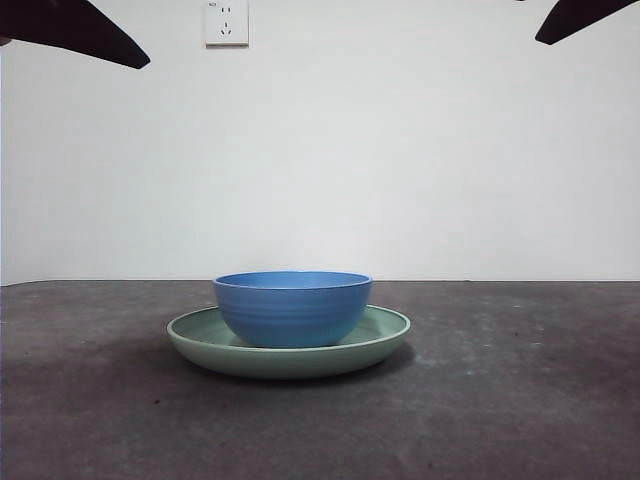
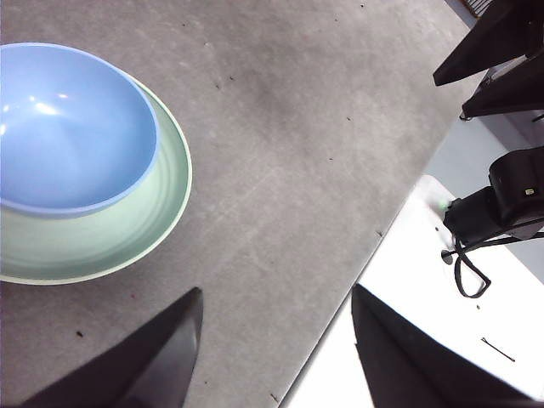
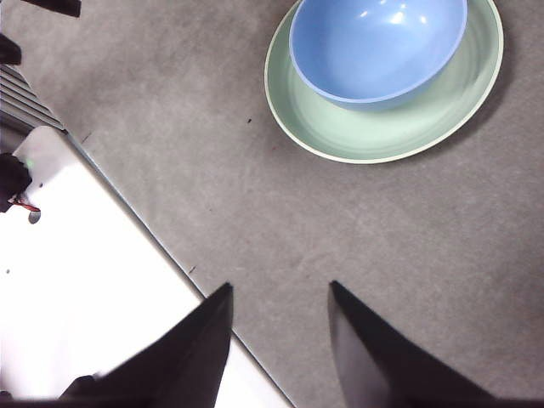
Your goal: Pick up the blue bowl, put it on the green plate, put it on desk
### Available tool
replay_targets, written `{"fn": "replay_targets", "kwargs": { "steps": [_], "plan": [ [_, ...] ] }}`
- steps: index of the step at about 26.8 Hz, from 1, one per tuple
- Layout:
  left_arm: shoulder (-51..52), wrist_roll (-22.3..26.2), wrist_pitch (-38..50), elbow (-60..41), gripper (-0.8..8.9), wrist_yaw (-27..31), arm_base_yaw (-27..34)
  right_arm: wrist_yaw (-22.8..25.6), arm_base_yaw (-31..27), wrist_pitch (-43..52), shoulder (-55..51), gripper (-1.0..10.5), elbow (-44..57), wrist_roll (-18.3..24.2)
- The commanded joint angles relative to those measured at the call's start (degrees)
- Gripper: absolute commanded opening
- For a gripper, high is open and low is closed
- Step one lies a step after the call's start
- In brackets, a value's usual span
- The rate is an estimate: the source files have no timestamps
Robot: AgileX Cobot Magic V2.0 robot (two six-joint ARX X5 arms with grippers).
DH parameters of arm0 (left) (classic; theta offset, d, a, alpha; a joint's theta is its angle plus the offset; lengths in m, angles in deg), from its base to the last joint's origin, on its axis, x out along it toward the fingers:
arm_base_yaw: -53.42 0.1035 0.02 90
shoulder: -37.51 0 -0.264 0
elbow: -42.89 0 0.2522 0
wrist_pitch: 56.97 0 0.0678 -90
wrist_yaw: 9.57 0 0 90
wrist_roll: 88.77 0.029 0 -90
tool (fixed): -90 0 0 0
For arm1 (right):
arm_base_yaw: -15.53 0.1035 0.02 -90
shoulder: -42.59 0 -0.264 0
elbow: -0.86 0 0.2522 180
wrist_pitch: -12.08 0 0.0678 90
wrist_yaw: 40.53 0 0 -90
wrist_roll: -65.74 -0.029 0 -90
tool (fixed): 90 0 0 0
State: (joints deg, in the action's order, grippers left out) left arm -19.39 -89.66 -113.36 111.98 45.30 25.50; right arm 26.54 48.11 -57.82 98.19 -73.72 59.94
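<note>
The blue bowl (image 1: 292, 306) sits upright inside the green plate (image 1: 380, 340), which rests flat on the desk (image 1: 520, 400) at mid-table. Both wrist views show the pair from above: blue bowl (image 2: 72, 127) on green plate (image 2: 127, 229), and blue bowl (image 3: 378, 47) on green plate (image 3: 374, 132). My left gripper (image 2: 276, 327) hangs high and open, off to one side of the plate, holding nothing. My right gripper (image 3: 280, 319) is also raised, open and empty, well away from the plate. In the front view the arms show only as dark tips at the top corners.
A white wall with a power socket (image 1: 226, 22) stands behind the desk. The desk's edge (image 2: 374, 246) borders a white base with black hardware and cables (image 2: 501, 204). The same white base (image 3: 76, 280) lies beside the right gripper.
</note>
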Motion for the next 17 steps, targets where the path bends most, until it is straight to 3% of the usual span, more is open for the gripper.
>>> {"fn": "replay_targets", "kwargs": {
  "steps": [1,8,12,17],
  "plan": [
    [-0.3,0.9,0.2,0.5,2.81,-0.5,-0.3,-0.2,0.3,0.3,0.5,1.8,-1.0,0.7],
    [-0.3,0.9,0.2,0.5,2.66,-0.5,-0.3,-0.2,0.3,0.3,0.5,1.6,-1.0,0.7],
    [-0.3,0.9,0.2,0.5,0.23,-0.5,-0.3,-0.2,0.3,0.3,0.5,0.1,-1.0,0.8],
    [-0.3,0.9,0.2,0.5,0.09,-0.5,-0.3,0.2,0.3,0.6,0.5,0.1,-1.0,2.0]
  ]
}}
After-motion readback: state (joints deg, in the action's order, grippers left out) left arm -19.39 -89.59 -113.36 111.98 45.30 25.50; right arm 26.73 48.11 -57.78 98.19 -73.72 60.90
